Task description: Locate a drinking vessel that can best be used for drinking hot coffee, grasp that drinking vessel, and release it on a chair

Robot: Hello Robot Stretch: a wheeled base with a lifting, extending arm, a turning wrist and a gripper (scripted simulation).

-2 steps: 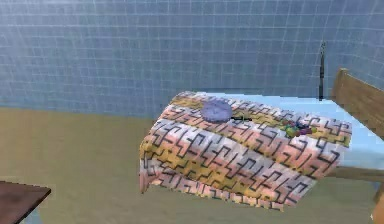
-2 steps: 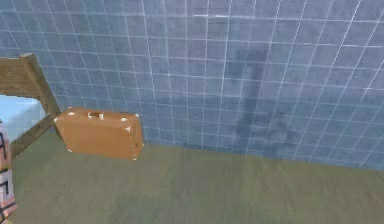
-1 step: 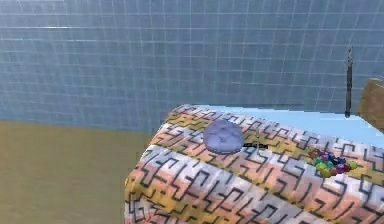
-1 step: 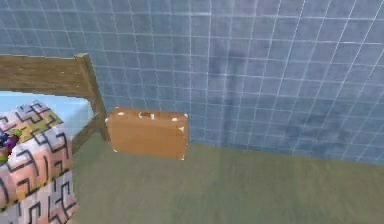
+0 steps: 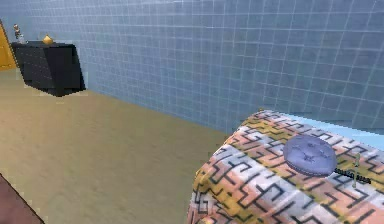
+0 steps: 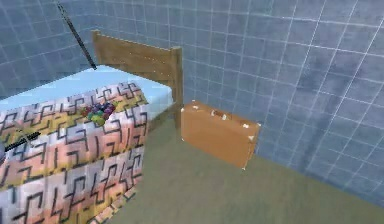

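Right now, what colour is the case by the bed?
The case is orange-brown, clearest in the arm side view.

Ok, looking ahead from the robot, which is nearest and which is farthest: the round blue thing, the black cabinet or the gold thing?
1. The round blue thing, on the patterned bed, lower right.
2. The black cabinet, far upper left, and the gold thing on top of it: too close to call.

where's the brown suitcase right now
Near the middle of the arm side view, the brown suitcase stands on the floor against the blue tiled wall, just right of the bed's wooden headboard.
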